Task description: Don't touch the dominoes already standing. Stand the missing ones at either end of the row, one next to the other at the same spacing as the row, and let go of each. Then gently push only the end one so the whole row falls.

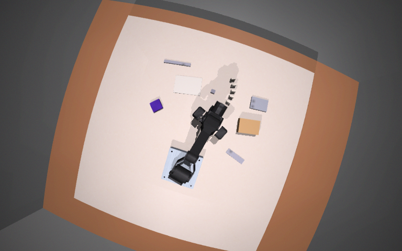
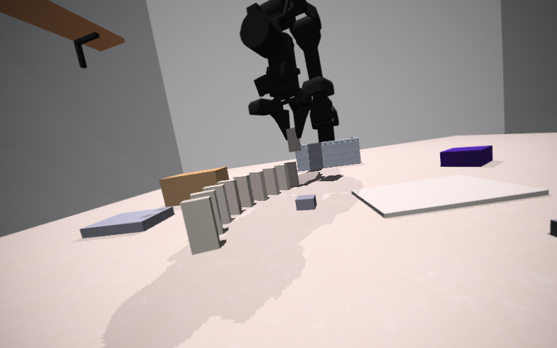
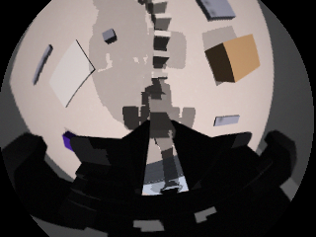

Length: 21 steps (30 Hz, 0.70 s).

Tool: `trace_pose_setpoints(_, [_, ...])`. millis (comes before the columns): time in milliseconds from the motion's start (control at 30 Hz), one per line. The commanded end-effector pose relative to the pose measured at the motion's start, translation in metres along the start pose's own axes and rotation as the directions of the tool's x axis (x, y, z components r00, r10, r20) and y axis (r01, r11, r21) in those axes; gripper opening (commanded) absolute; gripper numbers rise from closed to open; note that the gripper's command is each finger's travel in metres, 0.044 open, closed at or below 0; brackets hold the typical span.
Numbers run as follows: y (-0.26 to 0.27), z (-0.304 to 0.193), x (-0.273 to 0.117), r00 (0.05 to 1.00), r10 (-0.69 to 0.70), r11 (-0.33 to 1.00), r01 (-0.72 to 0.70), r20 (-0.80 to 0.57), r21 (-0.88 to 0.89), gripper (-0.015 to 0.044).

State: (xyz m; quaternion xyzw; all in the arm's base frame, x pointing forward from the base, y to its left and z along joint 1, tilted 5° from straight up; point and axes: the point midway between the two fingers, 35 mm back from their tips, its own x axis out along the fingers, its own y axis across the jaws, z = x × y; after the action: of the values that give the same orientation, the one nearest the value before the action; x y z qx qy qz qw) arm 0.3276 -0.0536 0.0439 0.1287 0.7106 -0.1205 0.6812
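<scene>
A curved row of several thin grey dominoes (image 1: 232,86) (image 2: 201,225) (image 3: 161,42) stands upright. In the top view the arm hides the row's end nearest the base. My gripper (image 2: 292,130) (image 3: 160,122) is shut on a domino (image 2: 293,142), which hangs upright below the fingertips, in the air. In the exterior view it appears above and beyond the row's far end, near the base. Its exact distance from that end domino is hard to tell. In the top view the fingertips and the held domino are hidden under the arm.
An orange block (image 1: 248,126) (image 2: 193,188) and a grey slab (image 1: 260,104) (image 2: 119,222) lie on one side of the row. A small grey cube (image 1: 212,91) (image 2: 305,202), a white plate (image 1: 187,85) (image 2: 447,194) and a purple block (image 1: 156,105) (image 2: 464,157) lie on the other.
</scene>
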Motion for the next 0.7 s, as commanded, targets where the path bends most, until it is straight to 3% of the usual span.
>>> trace_pose_setpoints(0, [-0.001, -0.004, 0.021, 1.0, -0.005, 1.0, 0.005, -0.011, 0.006, 0.0107])
trace_pose_setpoints(300, [-0.003, -0.011, 0.067, 1.0, -0.005, 1.0, 0.005, -0.011, 0.006, 0.0107])
trace_pose_setpoints(667, [-0.003, -0.012, 0.068, 1.0, -0.005, 1.0, 0.005, -0.011, 0.006, 0.0107])
